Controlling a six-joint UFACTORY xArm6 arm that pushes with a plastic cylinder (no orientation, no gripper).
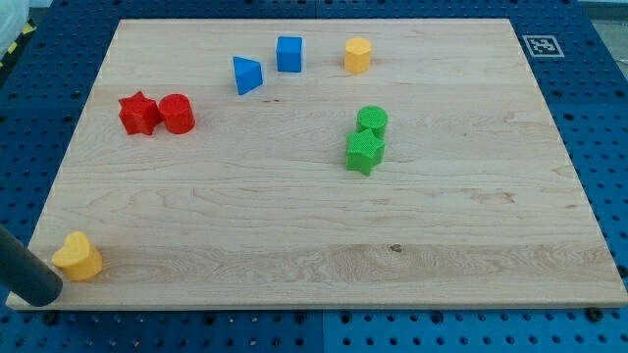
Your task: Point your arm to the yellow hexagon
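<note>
A yellow hexagon (357, 54) sits near the view's top, right of centre, on the wooden board (294, 216). My dark rod enters at the view's bottom left corner. Its tip (42, 293) rests at the board's bottom left corner. The tip is far from the yellow hexagon, down and to the left of it. A second yellow block (78, 257), a heart, lies just up and right of my tip, close to it or touching it.
A red star (138, 113) and a red cylinder (178, 114) touch at the left. A blue triangle (246, 75) and a blue cube (288, 53) lie left of the hexagon. A green cylinder (372, 122) and a green star (364, 151) touch at centre.
</note>
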